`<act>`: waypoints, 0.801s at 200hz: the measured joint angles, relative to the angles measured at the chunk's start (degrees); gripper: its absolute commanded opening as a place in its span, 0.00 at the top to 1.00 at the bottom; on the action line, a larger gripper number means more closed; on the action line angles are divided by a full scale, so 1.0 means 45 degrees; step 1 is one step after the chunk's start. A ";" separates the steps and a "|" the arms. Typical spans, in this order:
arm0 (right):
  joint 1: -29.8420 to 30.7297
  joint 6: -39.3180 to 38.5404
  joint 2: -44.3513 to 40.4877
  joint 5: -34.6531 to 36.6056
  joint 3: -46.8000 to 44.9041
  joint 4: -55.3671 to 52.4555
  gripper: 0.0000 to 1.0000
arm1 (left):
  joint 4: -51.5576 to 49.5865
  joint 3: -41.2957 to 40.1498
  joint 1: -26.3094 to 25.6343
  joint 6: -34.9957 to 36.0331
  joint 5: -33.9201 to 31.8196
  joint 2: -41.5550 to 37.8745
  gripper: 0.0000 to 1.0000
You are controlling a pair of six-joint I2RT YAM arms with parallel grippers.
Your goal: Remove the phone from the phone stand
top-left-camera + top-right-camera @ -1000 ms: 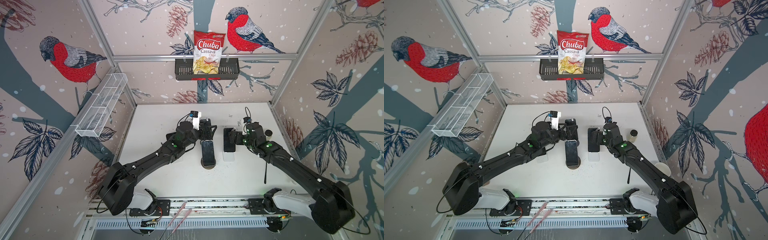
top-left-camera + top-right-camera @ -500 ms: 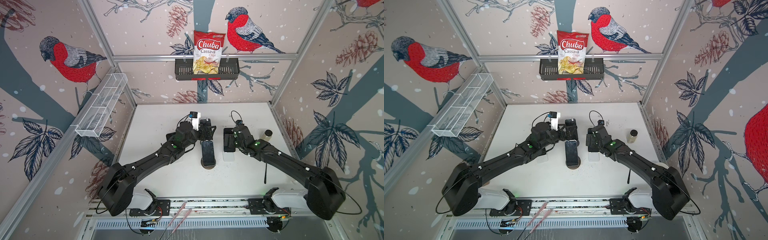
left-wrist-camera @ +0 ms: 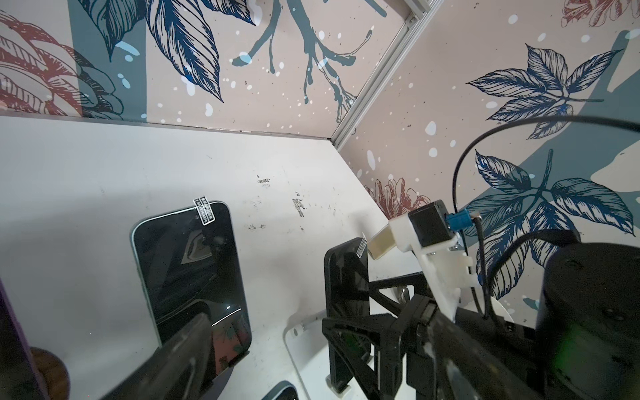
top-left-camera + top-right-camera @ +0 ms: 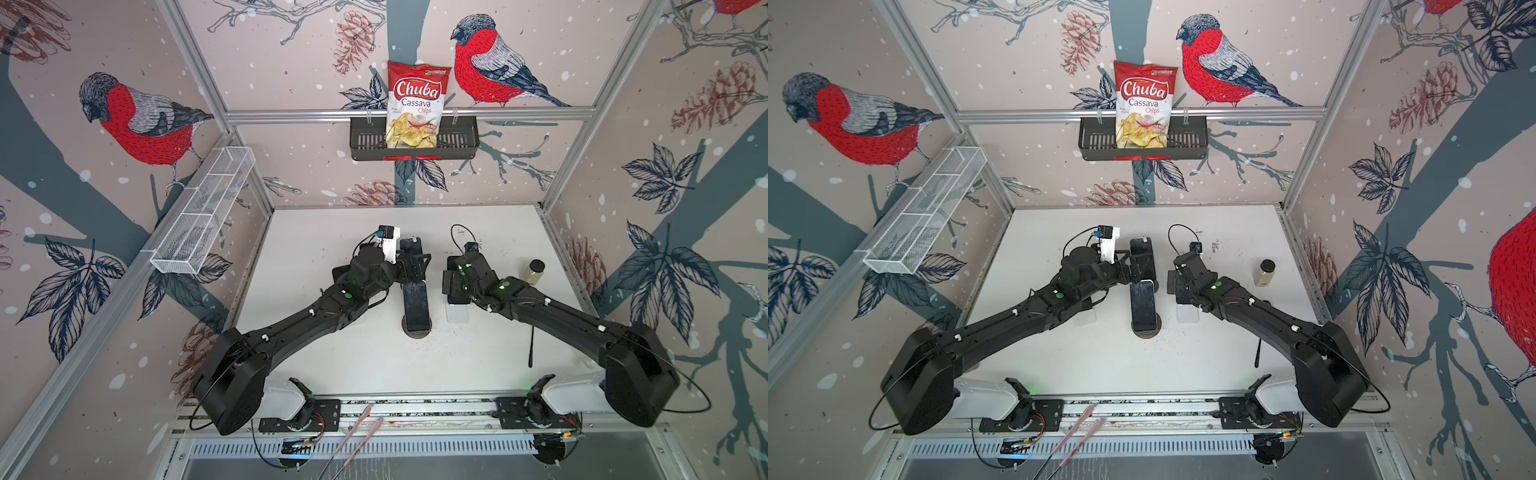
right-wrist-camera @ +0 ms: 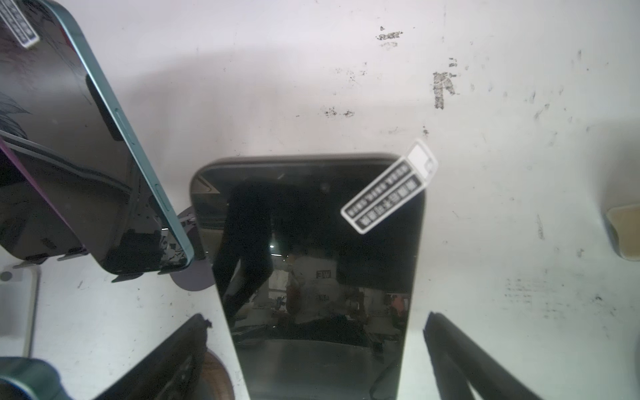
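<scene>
Phone [image 5: 311,259] between fingers [image 5: 460,353] of right hand [image 5: 317,317]

Phone [image 4: 415,301] leans on the stand [image 4: 417,333] at mid-tabletop [image 4: 332,232]; jar [image 4: 534,272] stands well right; chip bag [image 4: 415,104] sits in the rear-wall basket [image 4: 457,143].

A lab robot booth: aluminium frame [image 4: 291,114], bird-printed wall panels [image 4: 291,41], white table [image 4: 374,365], left arm [image 4: 299,324] and right arm [image 4: 561,316] bolted to a rail [image 4: 415,405] at the near edge
</scene>
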 measured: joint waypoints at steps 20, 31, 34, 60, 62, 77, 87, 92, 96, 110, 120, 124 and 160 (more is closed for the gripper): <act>0.0068 0.0219 0.0141 0.0160 0.0000 -0.0024 0.06 | 0.0005 -0.0039 -0.0005 0.0015 -0.0126 -0.0005 0.02; 0.0102 0.0238 0.0175 0.0219 0.0000 -0.0029 0.08 | -0.0019 -0.0044 -0.0005 0.0034 -0.0131 -0.0010 0.02; 0.0112 0.0253 0.0185 0.0248 0.0000 -0.0029 0.09 | -0.0019 -0.0044 -0.0005 0.0034 -0.0131 -0.0019 0.02; 0.0146 0.0330 0.0238 0.0384 -0.0010 -0.0010 0.13 | -0.0019 -0.0078 -0.0005 0.0039 -0.0136 -0.0049 0.02; 0.0146 0.0330 0.0243 0.0408 -0.0010 -0.0010 0.13 | -0.0019 -0.0078 -0.0005 0.0039 -0.0136 -0.0049 0.02; 0.0146 0.0345 0.0272 0.0500 -0.0019 0.0010 0.14 | -0.0024 -0.0117 -0.0005 0.0039 -0.0175 -0.0049 0.02; 0.0165 0.0369 0.0291 0.0534 -0.0039 0.0053 0.17 | -0.0039 -0.0126 -0.0005 0.0039 -0.0180 -0.0049 0.02; 0.0165 0.0369 0.0296 0.0534 -0.0053 0.0068 0.17 | -0.0039 -0.0131 -0.0005 0.0039 -0.0180 -0.0049 0.02; 0.0165 0.0374 0.0296 0.0534 -0.0068 0.0097 0.17 | -0.0039 -0.0131 -0.0005 0.0039 -0.0180 -0.0049 0.02; 0.0165 0.0374 0.0296 0.0554 -0.0107 0.0131 0.19 | -0.0039 -0.0136 -0.0005 0.0039 -0.0180 -0.0058 0.02; 0.0165 0.0369 0.0296 0.0568 -0.0136 0.0141 0.22 | -0.0039 -0.0136 -0.0005 0.0039 -0.0180 -0.0063 0.02; 0.0165 0.0369 0.0296 0.0568 -0.0146 0.0160 0.22 | -0.0039 -0.0136 -0.0005 0.0039 -0.0180 -0.0068 0.02; 0.0194 0.0364 0.0311 0.0617 -0.0170 0.0219 0.26 | -0.0049 -0.0160 -0.0005 0.0039 -0.0180 -0.0136 0.02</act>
